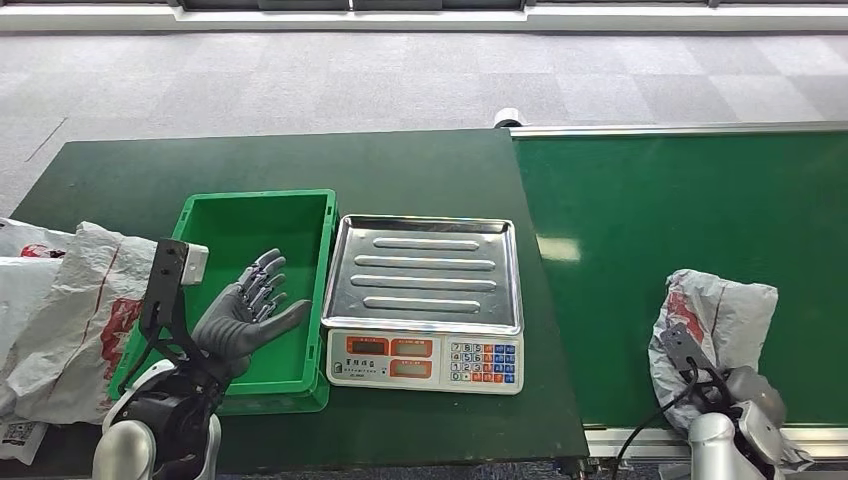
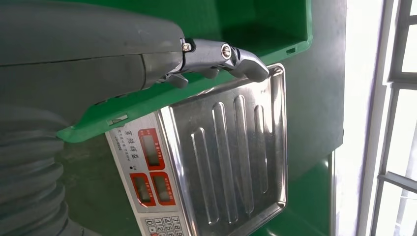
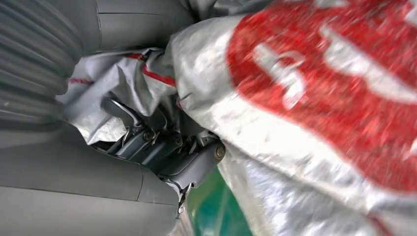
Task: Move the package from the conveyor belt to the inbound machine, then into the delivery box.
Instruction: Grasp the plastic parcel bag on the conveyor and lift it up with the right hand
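Right hand (image 3: 162, 152): fingers (image 3: 123, 115) buried in the crinkled film of the package (image 1: 715, 320), grasping it (the wrist view shows folds bunched around them).
Package location: on the green conveyor belt (image 1: 680, 210), at its near edge, well apart from the inbound machine (image 1: 425, 300).
Inbound machine: steel weighing pan bare, keypad and red displays facing the robot.
Delivery box (image 1: 250, 230): green, just beside the machine on the dark surface (image 1: 420, 170).
Left hand (image 1: 245, 315): fingers (image 1: 262, 280) released and spread, hovering over the box, holding nothing.
Step judged: pick-up from the belt, transfer not yet made.
Risk one: thin film may slip or tear, since the hold is on loose wrapping rather than the contents.
Risk two: a sagging bag could drag over the belt's metal rail (image 1: 640, 436).
Other bags (image 1: 60, 310): piled left of the box.
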Robot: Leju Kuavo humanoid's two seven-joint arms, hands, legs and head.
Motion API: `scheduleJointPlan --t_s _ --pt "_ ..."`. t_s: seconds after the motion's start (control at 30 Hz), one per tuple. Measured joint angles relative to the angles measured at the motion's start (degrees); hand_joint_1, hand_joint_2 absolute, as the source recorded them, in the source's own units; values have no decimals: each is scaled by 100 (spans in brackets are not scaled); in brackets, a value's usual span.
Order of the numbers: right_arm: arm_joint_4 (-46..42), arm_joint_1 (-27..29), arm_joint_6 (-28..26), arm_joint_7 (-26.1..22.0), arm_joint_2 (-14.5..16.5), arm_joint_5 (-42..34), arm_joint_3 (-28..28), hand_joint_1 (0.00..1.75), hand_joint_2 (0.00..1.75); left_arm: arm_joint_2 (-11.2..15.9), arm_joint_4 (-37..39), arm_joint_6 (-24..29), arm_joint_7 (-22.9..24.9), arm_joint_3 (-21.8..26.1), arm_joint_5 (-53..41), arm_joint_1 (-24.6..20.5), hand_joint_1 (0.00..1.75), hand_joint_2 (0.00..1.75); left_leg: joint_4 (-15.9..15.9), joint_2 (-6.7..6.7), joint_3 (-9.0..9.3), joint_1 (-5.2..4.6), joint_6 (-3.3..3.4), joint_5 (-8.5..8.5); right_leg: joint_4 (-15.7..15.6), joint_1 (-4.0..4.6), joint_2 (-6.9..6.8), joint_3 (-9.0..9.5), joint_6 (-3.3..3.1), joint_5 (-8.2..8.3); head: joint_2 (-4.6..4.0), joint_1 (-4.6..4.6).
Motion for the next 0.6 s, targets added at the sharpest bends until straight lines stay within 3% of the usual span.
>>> scheduleJointPlan --t_s 0.17,0.23,0.37,0.6 --pt "-1004 71 -1842 124 236 792 293 175 175 -5 -93 -1 0 14 45 18 0 175 0 -18 -7 -3 8 12 1 -6 -19 -5 1 0 0 -1" --pt "-1591 77 -2269 44 333 1025 436 175 175 -7 -109 -9 0 16 48 19 0 175 -1 -18 -7 -3 7 12 1 -5 -19 -6 1 -2 0 -1" --pt "-2587 79 -2521 -143 472 1140 745 175 175 -11 -114 -24 0 16 49 20 0 175 -1 -20 -9 -3 8 9 1 -6 -20 -9 5 -6 0 -1" --pt "-3358 -7 -2698 -466 602 1124 1168 175 175 -14 -113 -59 0 16 45 15 0 175 -1 -19 -16 -4 9 8 1 -7 -21 -13 6 -6 0 -1"
